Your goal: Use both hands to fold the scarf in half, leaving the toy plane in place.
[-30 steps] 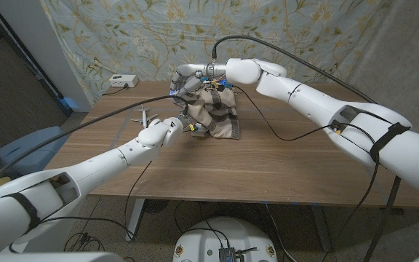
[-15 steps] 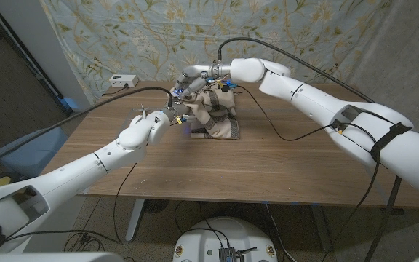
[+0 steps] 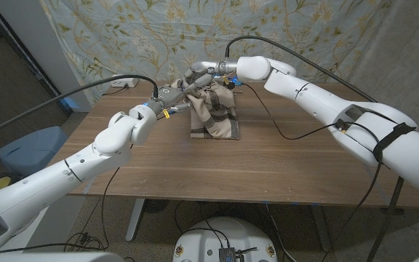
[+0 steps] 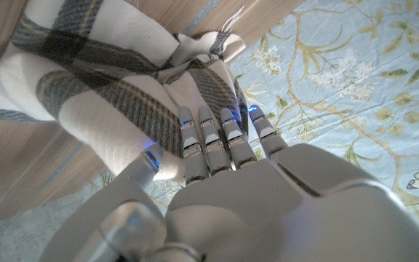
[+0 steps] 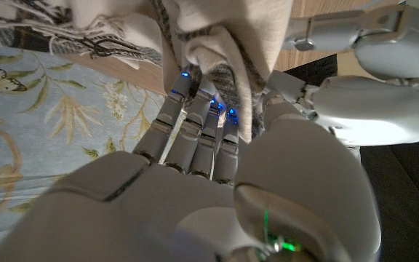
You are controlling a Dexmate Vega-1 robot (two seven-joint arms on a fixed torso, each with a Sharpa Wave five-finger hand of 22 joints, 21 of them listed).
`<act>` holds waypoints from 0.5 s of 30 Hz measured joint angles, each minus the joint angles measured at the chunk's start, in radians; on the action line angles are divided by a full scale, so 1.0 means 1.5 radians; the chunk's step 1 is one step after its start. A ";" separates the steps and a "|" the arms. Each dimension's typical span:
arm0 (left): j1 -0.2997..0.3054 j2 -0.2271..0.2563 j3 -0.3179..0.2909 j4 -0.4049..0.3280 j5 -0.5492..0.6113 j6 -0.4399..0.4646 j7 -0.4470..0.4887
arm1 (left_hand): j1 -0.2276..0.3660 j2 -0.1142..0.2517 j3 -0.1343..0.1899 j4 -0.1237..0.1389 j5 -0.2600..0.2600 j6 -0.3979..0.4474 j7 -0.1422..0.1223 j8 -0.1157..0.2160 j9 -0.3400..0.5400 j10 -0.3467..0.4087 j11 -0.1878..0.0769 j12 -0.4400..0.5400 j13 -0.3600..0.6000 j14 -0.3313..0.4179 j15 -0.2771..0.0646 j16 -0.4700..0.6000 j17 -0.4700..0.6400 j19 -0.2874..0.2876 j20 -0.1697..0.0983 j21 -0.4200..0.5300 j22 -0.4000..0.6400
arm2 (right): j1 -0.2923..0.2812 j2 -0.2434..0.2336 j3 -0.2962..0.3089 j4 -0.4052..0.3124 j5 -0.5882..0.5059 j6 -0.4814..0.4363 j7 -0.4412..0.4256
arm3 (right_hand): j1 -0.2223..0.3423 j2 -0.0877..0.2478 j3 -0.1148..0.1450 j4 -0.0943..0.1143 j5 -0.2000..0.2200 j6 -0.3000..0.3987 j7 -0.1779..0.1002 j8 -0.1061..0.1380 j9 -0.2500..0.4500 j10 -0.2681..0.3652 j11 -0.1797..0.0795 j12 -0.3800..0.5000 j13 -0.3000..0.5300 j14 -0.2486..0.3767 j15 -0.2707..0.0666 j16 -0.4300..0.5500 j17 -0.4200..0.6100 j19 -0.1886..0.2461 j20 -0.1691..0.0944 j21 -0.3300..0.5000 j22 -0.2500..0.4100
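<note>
Scarf [image 3: 213, 113] bunched, gripped by right hand [image 3: 201, 75], fingertips buried in folds; left hand part open, closing in on it.

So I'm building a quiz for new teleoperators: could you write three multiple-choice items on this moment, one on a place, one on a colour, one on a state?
1. Where on the table is the scarf?
A. near the front edge
B. toward the far edge
C. hanging off the right end

2. What does the scarf look like?
A. cream with dark plaid stripes
B. plain red
C. green with dots

3. What is the left robot hand doing?
A. resting on bare wood
B. reaching for the scarf
C. holding a cup

Answers:
1 B: the head view shows it far from the robot, toward the patterned curtain.
2 A: the left wrist view shows grey-brown stripes on cream cloth.
3 B: its fingers are still part open at the cloth; the right robot hand grips it.
</note>
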 measured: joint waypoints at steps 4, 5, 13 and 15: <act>0.020 0.016 -0.029 -0.037 -0.011 0.001 -0.002 | 0.022 0.008 0.006 -0.022 -0.003 0.004 -0.003 -0.003 0.000 0.002 -0.002 -0.004 0.000 0.003 0.003 -0.003 0.000 0.000 0.000 0.000 0.000 | 0.000 -0.007 0.006 -0.003 0.008 -0.009 0.001 | -0.088 -0.030 -0.036 0.022 0.012 -0.113 -0.011 -0.007 0.002 -0.144 -0.004 -0.077 -0.012 -0.196 0.042 -0.070 -0.025 -0.094 0.037 -0.047 0.000; 0.021 0.017 -0.031 -0.038 -0.011 0.001 -0.003 | 0.030 0.011 0.009 -0.031 -0.003 0.004 -0.003 -0.003 0.000 0.002 -0.002 -0.007 0.000 0.003 0.003 -0.005 0.000 0.000 0.000 0.000 -0.002 | 0.000 -0.007 0.007 -0.003 0.008 -0.009 0.001 | -0.106 -0.037 -0.045 0.025 0.016 -0.148 -0.014 -0.007 0.002 -0.186 -0.003 -0.093 -0.015 -0.257 0.054 -0.082 -0.034 -0.121 0.045 -0.061 0.000; 0.054 0.038 -0.072 -0.090 -0.011 -0.007 -0.023 | 0.046 0.018 0.018 -0.055 -0.003 0.003 -0.004 -0.013 0.000 0.002 -0.002 -0.012 0.000 0.003 0.003 -0.008 0.002 0.000 0.000 0.000 -0.003 | 0.013 -0.014 0.029 0.012 0.042 -0.023 0.015 | -0.153 -0.048 -0.068 0.038 0.022 -0.203 -0.015 -0.007 0.002 -0.248 0.000 -0.106 -0.020 -0.347 0.071 -0.083 -0.053 -0.165 0.057 -0.091 0.000; 0.060 0.040 -0.079 -0.096 -0.011 -0.007 -0.024 | 0.049 0.016 0.015 -0.058 -0.003 0.000 -0.007 -0.013 0.000 0.002 -0.002 -0.014 0.000 0.003 0.003 -0.008 0.002 0.000 0.000 0.000 -0.003 | 0.015 -0.017 0.036 0.015 0.048 -0.027 0.011 | -0.156 -0.046 -0.068 0.038 0.022 -0.203 -0.016 -0.005 0.002 -0.240 -0.001 -0.103 -0.020 -0.343 0.067 -0.082 -0.055 -0.165 0.056 -0.091 0.000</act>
